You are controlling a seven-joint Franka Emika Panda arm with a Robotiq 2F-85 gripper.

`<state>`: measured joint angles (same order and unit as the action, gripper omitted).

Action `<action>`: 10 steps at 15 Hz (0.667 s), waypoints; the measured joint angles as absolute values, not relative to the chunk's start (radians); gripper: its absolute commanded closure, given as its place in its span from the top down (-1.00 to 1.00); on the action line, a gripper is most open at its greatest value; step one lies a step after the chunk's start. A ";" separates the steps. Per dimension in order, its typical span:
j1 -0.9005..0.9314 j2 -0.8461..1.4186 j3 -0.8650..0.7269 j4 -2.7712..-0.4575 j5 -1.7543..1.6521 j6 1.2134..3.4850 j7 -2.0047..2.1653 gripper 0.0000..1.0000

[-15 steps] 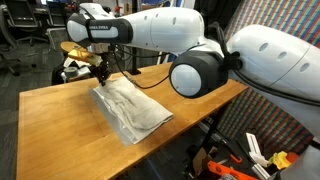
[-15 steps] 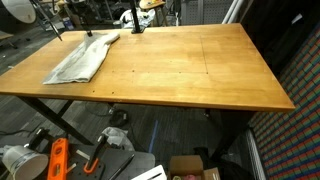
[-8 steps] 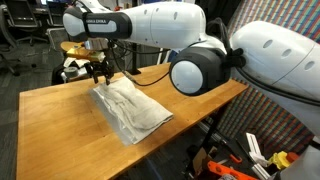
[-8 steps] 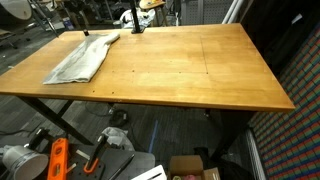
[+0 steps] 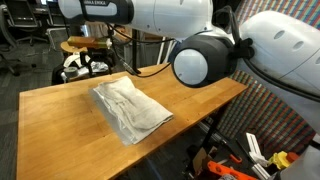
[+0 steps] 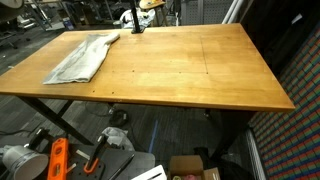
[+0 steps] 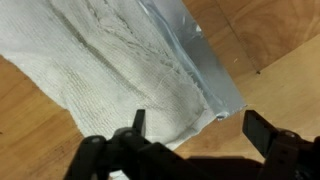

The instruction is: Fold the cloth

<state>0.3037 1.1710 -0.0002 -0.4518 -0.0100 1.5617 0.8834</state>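
Whitish ribbed cloth (image 6: 82, 60) is lying flat, and apparently already doubled over, near the left end of the wooden bench (image 6: 200, 70) in an exterior view, with its layered edges resting loose. Further right in the wrist view, the hand (image 7: 200, 130) is hovering above the cloth's edge with its fingers (image 7: 262, 128) spread and gripping nothing, probably so the fold is left undisturbed.

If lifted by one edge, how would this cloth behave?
Probably floppy: the cloth lies in soft wrinkles, so it would likely drape from a pinch. Its ribbed weave looks grippy, not slick. Lying thin and flat on the table, it seems light and might slide if pushed.
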 measured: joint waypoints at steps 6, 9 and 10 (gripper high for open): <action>0.288 1.150 -0.003 -0.454 -0.016 1.484 0.636 1.00; 0.266 1.156 -0.007 -0.455 -0.017 1.479 0.569 1.00; 0.258 1.159 -0.007 -0.455 -0.017 1.478 0.561 1.00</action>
